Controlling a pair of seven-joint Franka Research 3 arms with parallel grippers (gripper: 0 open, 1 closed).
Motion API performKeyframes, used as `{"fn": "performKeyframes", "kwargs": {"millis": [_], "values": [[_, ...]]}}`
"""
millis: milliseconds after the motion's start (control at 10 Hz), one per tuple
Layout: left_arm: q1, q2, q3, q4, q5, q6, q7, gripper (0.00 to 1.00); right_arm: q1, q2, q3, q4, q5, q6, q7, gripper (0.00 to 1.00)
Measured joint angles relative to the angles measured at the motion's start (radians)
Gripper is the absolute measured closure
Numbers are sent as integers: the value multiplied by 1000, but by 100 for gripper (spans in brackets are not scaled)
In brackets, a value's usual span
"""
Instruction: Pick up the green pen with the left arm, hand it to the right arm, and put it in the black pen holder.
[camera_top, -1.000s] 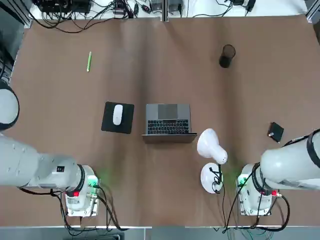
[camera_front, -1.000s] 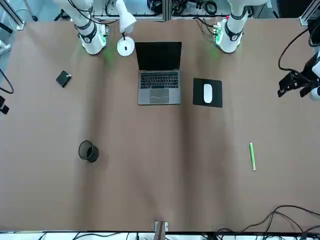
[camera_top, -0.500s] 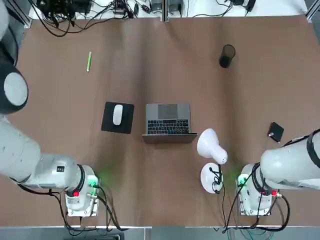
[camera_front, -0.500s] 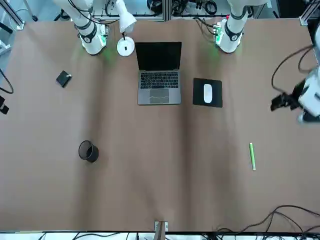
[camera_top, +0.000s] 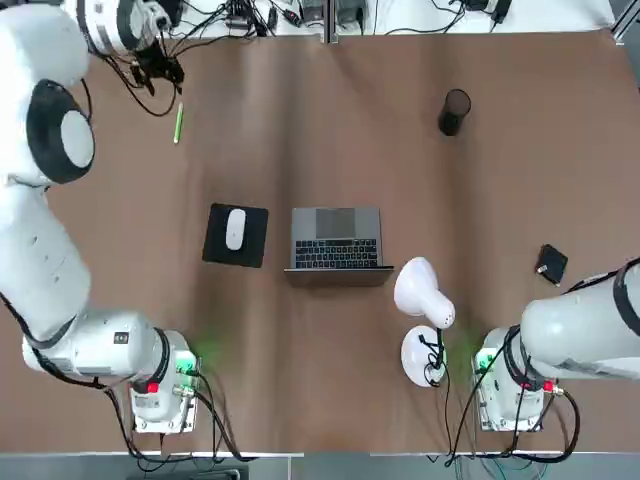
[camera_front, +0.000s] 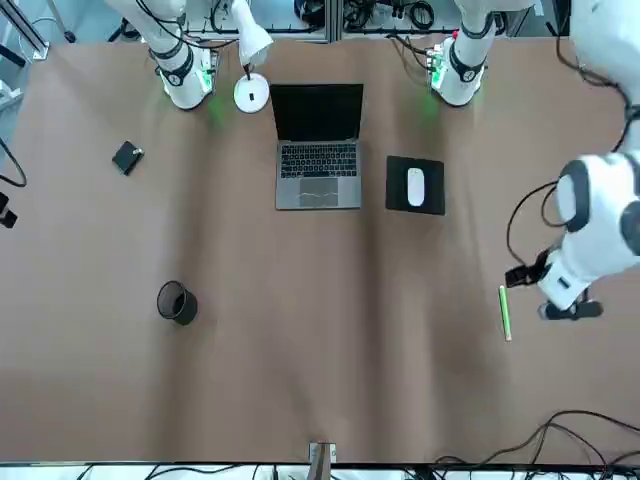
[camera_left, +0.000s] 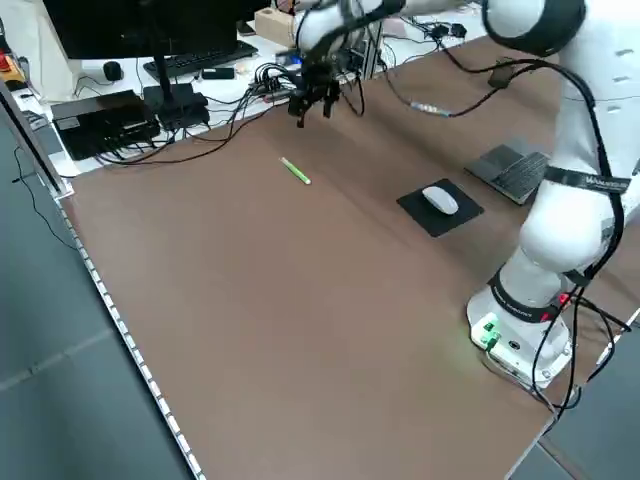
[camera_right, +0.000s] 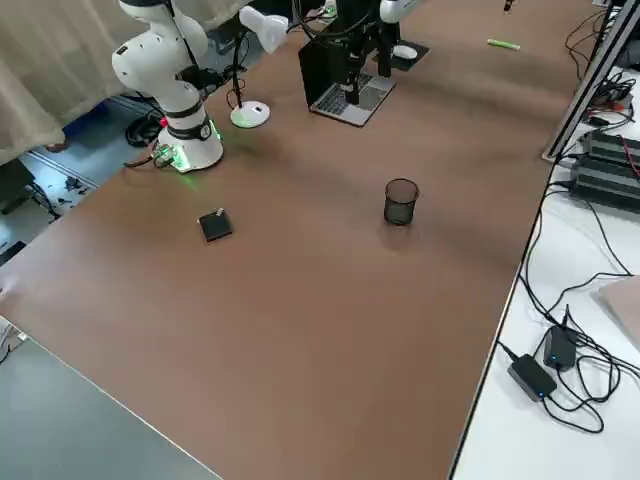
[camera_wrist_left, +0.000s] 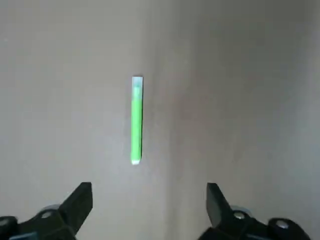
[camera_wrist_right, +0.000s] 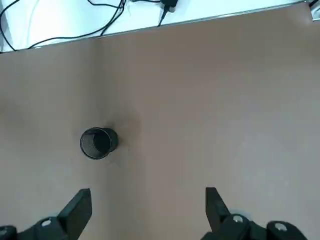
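My left jaws (camera_wrist_left: 150, 210) are spread wide and hold nothing; I should centre them over the green pen (camera_wrist_left: 136, 120), descend gently, and pinch its middle.

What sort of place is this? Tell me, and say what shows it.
Likely a robotics lab or workshop: two robot arms, the left and the right, are mounted at one big table, with loose cables along its far edge.
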Motion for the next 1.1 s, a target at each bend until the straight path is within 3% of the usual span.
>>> {"fn": "performKeyframes", "kwargs": {"millis": [300, 800, 1000, 1100], "values": [[12, 98, 2, -70, 0, 185, -3, 0, 0, 0, 1, 1, 0, 0, 0, 0], [54, 157, 2, -123, 0, 249, -3, 6, 0, 0, 1, 1, 0, 0, 0, 0], [57, 157, 3, -130, 0, 255, -2, 15, 0, 0, 1, 1, 0, 0, 0, 0], [57, 157, 3, -130, 0, 255, -1, 29, 0, 0, 1, 1, 0, 0, 0, 0]]}}
